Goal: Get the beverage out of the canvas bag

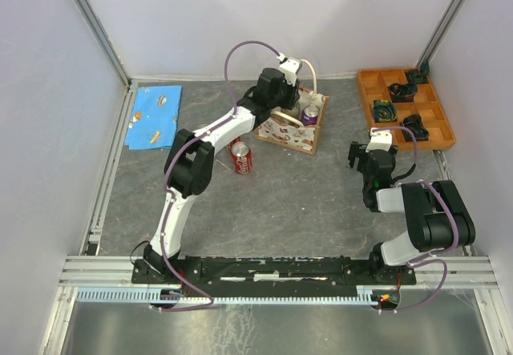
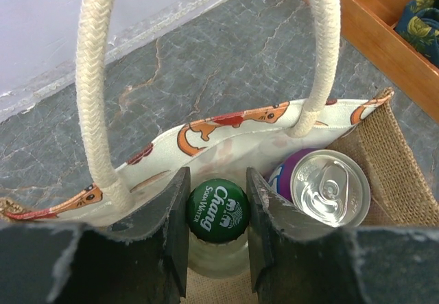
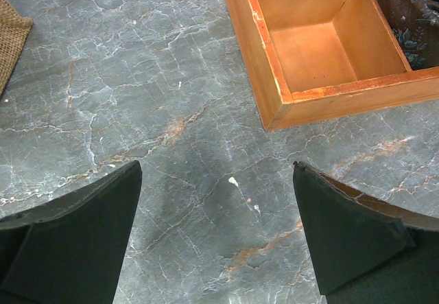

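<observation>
The canvas bag [image 1: 293, 131] stands at the back middle of the table, its cream patterned wall [image 2: 226, 139] and one rope handle [image 2: 92, 91] showing in the left wrist view. Inside it stand a glass bottle with a green Chang soda water cap [image 2: 218, 211] and a purple can [image 2: 329, 186], which also shows from above [image 1: 310, 114]. My left gripper [image 2: 217, 177] reaches down into the bag, its jaws pressed against both sides of the bottle's cap. My right gripper [image 3: 217, 170] is open and empty over bare table at the right [image 1: 370, 163].
Two red soda cans stand on the table left of the bag. An orange compartment tray [image 1: 365, 98] with dark items stands at the back right, its corner close ahead of my right gripper [image 3: 274, 77]. A blue cloth [image 1: 155, 117] lies at the back left.
</observation>
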`<action>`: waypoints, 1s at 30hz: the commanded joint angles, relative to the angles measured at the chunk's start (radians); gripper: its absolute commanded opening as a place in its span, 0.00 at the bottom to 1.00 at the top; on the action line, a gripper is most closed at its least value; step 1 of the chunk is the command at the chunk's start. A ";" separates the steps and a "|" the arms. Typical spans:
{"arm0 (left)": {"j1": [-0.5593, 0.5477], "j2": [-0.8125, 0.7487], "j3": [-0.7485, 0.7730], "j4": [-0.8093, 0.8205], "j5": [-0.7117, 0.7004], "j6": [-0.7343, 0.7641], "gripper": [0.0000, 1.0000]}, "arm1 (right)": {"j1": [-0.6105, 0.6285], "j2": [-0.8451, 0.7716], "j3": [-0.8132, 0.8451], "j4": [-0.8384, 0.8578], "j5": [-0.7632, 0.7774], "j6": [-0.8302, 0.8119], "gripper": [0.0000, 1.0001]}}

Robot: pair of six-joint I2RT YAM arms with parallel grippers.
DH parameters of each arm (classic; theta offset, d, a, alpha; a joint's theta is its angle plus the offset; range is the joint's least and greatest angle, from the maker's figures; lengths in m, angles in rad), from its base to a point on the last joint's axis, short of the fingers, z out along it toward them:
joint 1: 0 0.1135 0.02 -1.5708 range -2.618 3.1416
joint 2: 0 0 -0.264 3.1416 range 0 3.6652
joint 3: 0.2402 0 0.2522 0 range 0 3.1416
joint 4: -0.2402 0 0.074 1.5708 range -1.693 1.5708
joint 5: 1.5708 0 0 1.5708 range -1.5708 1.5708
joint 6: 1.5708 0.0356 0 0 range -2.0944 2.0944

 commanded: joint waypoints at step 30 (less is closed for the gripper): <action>0.002 -0.995 -0.521 0.013 -0.346 0.196 0.03 | 0.000 -0.001 0.029 0.023 -0.006 -0.013 0.99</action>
